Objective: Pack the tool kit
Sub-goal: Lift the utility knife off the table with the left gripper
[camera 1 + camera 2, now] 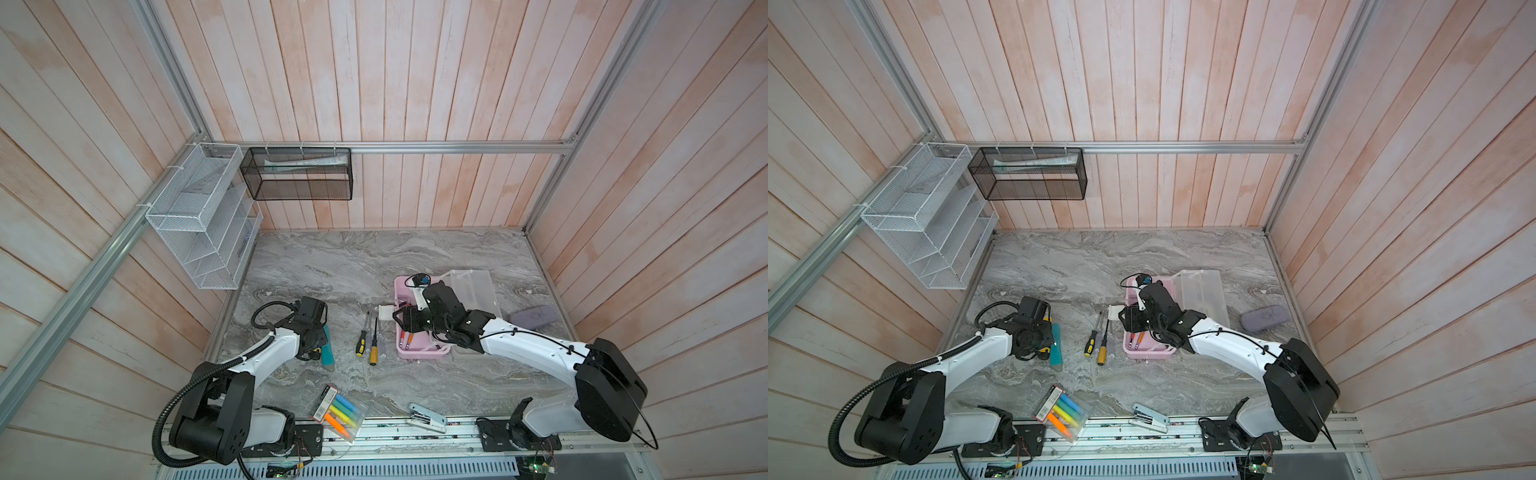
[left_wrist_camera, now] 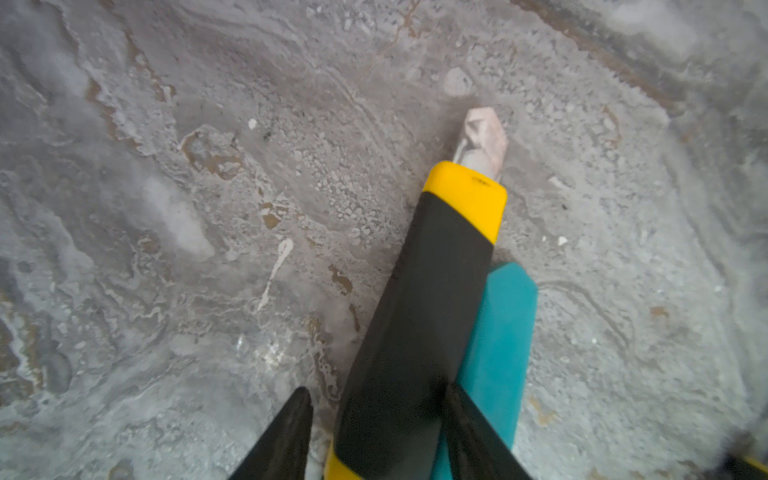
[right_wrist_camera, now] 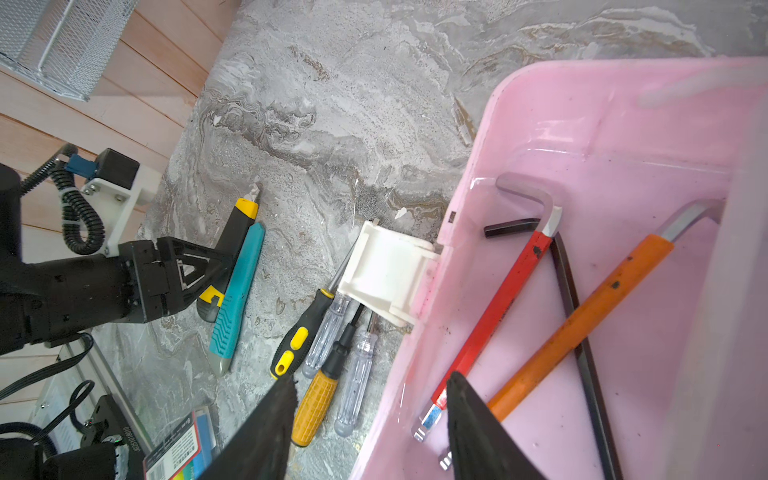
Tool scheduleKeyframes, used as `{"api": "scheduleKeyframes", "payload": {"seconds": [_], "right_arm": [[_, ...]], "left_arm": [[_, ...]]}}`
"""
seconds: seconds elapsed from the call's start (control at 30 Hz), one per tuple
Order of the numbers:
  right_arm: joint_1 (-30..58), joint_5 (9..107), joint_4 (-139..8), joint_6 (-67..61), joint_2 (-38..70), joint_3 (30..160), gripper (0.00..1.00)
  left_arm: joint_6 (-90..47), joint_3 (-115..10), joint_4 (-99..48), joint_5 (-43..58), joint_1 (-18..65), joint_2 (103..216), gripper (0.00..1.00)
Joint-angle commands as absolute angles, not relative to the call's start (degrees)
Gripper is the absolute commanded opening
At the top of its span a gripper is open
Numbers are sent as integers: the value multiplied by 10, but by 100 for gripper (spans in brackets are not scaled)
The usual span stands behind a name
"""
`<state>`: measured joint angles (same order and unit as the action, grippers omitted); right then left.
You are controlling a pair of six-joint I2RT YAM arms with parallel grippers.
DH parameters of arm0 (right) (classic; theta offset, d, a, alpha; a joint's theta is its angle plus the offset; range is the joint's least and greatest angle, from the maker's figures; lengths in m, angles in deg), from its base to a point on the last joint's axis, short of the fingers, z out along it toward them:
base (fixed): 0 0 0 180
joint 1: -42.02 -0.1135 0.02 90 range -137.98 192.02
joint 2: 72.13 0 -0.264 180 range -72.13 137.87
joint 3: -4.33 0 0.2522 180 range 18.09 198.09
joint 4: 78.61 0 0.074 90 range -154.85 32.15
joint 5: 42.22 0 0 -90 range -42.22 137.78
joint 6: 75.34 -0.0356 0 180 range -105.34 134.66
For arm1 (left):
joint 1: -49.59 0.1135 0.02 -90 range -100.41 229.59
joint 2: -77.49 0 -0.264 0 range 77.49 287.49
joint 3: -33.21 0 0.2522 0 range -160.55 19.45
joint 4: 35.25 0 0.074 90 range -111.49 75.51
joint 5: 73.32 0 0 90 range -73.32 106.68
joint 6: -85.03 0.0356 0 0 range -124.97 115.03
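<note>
Left tool (image 2: 378, 388): half-open astride black-and-yellow plastic utility knife (image 2: 419, 316), gap on 1 side.
Right tool (image 3: 372, 378): wide, straddling rim of glossy pink rectangular plastic box (image 3: 623, 124).

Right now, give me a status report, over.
Left hand open astride yellow-black knife. Right hand open astride wall of pink box. Hex keys boxed; screwdrivers, teal knife outside.

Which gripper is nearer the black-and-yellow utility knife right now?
Left. The left gripper straddles the black-and-yellow utility knife, one finger on each side; the right gripper is off at the pink box, straddling its wall.
</note>
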<state>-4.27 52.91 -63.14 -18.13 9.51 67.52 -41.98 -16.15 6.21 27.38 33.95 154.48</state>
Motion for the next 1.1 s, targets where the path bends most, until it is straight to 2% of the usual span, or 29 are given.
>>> {"api": "scheduleKeyframes", "payload": {"seconds": [0.0, 0.67, 0.97, 1.07], "right_arm": [[-36, 540, -640, -176, 100, 670, 57], [-15, 563, -663, -181, 96, 649, 57], [-11, 565, -664, -182, 99, 648, 57], [-8, 565, -666, -182, 101, 648, 57]], "left_arm": [[-411, -174, 64, 274, 343, 1557, 54], [-408, -192, 56, 267, 342, 1595, 52], [-405, -197, 53, 268, 342, 1604, 39], [-405, -199, 54, 268, 341, 1609, 40]]}}
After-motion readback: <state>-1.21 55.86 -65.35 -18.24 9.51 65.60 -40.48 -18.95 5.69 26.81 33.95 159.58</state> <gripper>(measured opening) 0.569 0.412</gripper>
